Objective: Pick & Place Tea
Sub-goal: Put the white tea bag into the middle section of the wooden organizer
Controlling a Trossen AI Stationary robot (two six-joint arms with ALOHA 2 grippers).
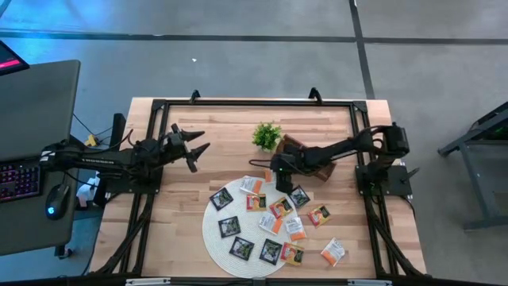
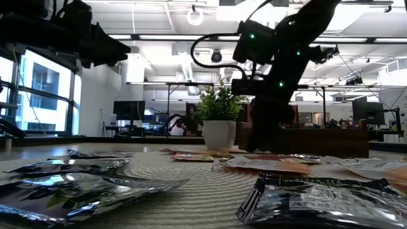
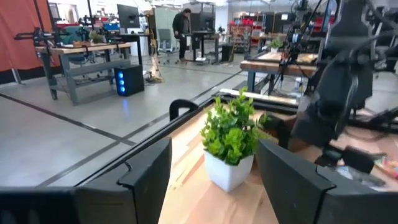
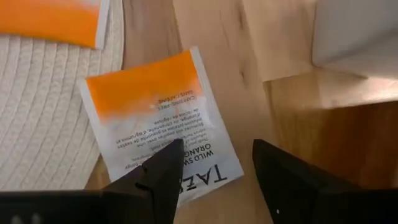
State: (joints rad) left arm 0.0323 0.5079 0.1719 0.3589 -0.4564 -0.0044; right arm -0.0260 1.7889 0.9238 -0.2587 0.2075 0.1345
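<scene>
Several flat tea sachets, some black (image 1: 230, 226), others white and orange (image 1: 295, 229), lie on and around a round pale woven placemat (image 1: 210, 230). One white-and-orange sachet (image 4: 155, 124) rests half on the mat's far edge and half on the wood. My right gripper (image 4: 214, 158) slants down over that sachet's near corner, open, one finger above its printed end. It also shows in the high view (image 1: 279, 179). My left gripper (image 1: 200, 147) hangs open over the table's left part, level, facing the potted plant (image 3: 230, 140).
The green potted plant (image 1: 267, 135) stands just beyond my right gripper, beside a brown wooden tray (image 1: 292, 145) under my right arm. Two sachets (image 1: 319, 214) (image 1: 333, 251) lie off the mat on the wood to its right. A black frame (image 1: 238, 103) runs along the table's edges.
</scene>
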